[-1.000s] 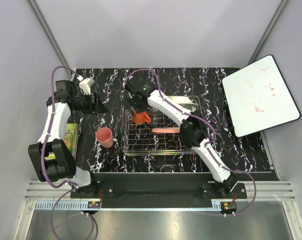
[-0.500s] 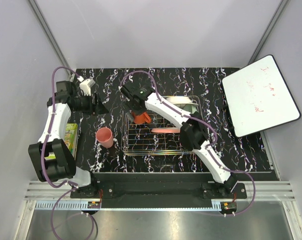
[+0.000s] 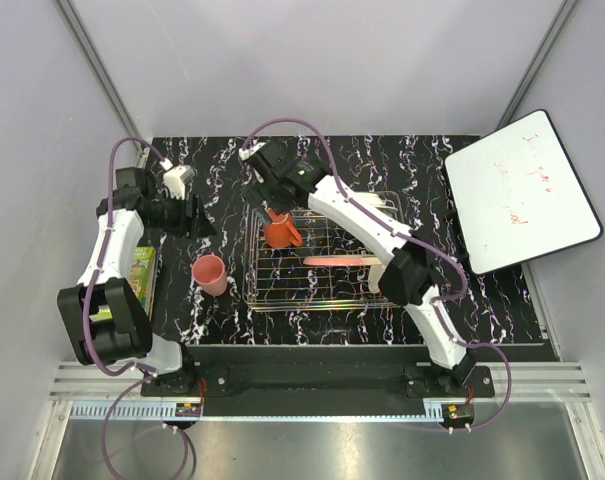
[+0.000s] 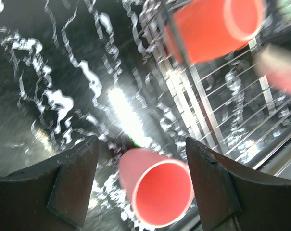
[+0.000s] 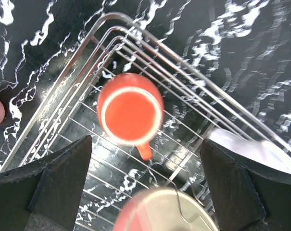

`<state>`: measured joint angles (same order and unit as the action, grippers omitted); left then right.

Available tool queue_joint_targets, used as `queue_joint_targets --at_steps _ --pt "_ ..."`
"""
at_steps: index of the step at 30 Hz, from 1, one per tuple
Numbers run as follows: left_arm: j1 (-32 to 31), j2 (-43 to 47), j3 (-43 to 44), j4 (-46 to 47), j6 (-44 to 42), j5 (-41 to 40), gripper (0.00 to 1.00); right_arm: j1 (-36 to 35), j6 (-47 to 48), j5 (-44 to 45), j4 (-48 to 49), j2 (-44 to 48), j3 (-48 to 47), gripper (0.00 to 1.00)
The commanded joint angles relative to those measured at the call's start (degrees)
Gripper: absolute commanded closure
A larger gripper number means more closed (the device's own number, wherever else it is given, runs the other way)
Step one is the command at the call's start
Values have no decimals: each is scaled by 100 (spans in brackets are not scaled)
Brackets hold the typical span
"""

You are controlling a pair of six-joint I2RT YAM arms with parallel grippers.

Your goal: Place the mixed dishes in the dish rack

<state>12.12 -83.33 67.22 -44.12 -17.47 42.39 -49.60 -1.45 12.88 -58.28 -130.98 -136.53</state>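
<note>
The orange mug (image 3: 279, 232) is standing mouth down in the far left corner of the dish rack (image 3: 322, 304), resting on the wires. The right claw (image 5: 145, 142) is hanging above it with its fingers spread wide, gripping nothing. Nearer the rack's middle, a pink-and-peach plate (image 3: 332, 261) is sitting on edge between the wires, and a white plate (image 3: 380, 207) is lying toward the far right side.

The pink mug (image 3: 210, 273) is standing on the black marbled bench (image 3: 432, 160), near the rack's left side but not touching it. The left claw (image 4: 141, 142) is hovering over the bench beyond that mug, its fingers also wide apart and empty; its wrist view is showing the mug's open mouth between the two fingers. A green book (image 3: 140, 275) is lying at the bench's left edge.
</note>
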Motion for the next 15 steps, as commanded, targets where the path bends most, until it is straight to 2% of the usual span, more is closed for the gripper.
queue_joint_targets --at_steps 1,5,8,9,13,15 --pt "19 273 -314 -272 -897 -644 25 -67 119 478 238 1091 230 0" --pt "19 536 -552 -440 -1293 -969 26 -67 -73 566 282 1531 495 0" --pt "19 799 -710 -545 -1504 -996 26 -67 -258 575 729 1987 1126 0" --pt "27 853 -745 -580 -1504 -1005 26 -76 -302 618 896 2267 1598 0" --pt "19 871 -675 -747 -1540 -987 27 -58 -723 1172 1574 2744 2253 0" --pt "19 845 -701 -756 -1548 -987 28 -49 -1469 1680 1635 2962 2401 0"
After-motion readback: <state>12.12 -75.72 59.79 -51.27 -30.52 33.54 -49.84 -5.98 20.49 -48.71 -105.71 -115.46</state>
